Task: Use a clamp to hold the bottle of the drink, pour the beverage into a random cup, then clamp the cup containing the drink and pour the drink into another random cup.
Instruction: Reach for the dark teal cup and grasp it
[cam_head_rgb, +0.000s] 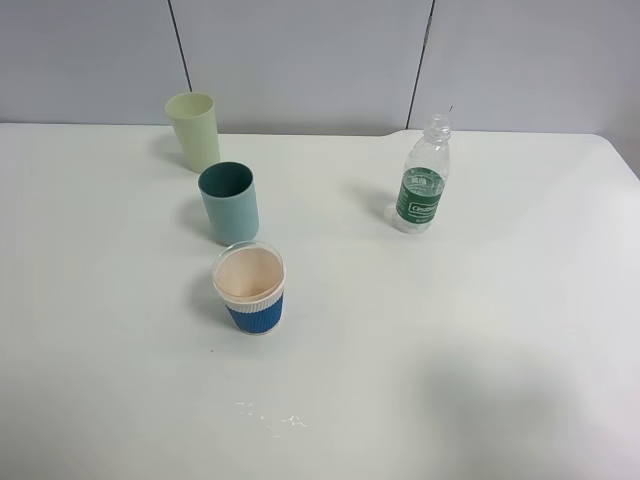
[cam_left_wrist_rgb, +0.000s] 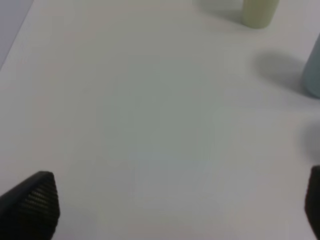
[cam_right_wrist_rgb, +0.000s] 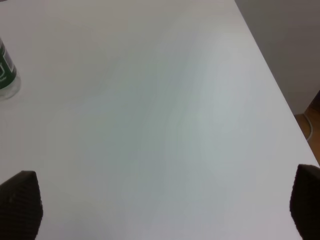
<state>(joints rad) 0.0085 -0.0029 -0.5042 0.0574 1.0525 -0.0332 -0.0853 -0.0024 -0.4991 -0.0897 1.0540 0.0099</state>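
Two claws hang empty over bare tabletop (cam_head_rgb: 470, 330). The left claw (cam_left_wrist_rgb: 172, 207) has its jaws spread wide with nothing between them, and the right claw (cam_right_wrist_rgb: 162, 210) is the same. Neither shows in the high view.

Taking the teal-green cup (cam_head_rgb: 229, 203) as the marker, a scatter of small white specks (cam_head_rgb: 272, 417) lies well to its near side. The short blue-banded cup (cam_head_rgb: 249, 290) stands just in front of it, close but apart. The bottle (cam_head_rgb: 424, 188), upright and uncapped, stands well off to the right of it. How much beverage it holds is hard to read. The pale yellow-green tumbler (cam_head_rgb: 193, 131) stands near, behind it and slightly left.

Nothing is gripped yet, so the risks all lie ahead. An open, thin-walled bottle may spurt or buckle if it is squeezed hard, and it may topple if one jaw arrives first. The three cups stand in a tight row, so a tilted bottle could wet the wrong one. A jaw closing on the teal-green cup could nudge the blue-banded cup just in front. Light cups on a smooth top will likely slide rather than resist.

The tabletop is plain white and smooth, with a soft shadow on its near right part. Grey wall panels (cam_head_rgb: 300, 50) with dark seams rise behind it. In the right wrist view the tabletop's edge drops to a strip of brownish floor (cam_right_wrist_rgb: 312, 122).
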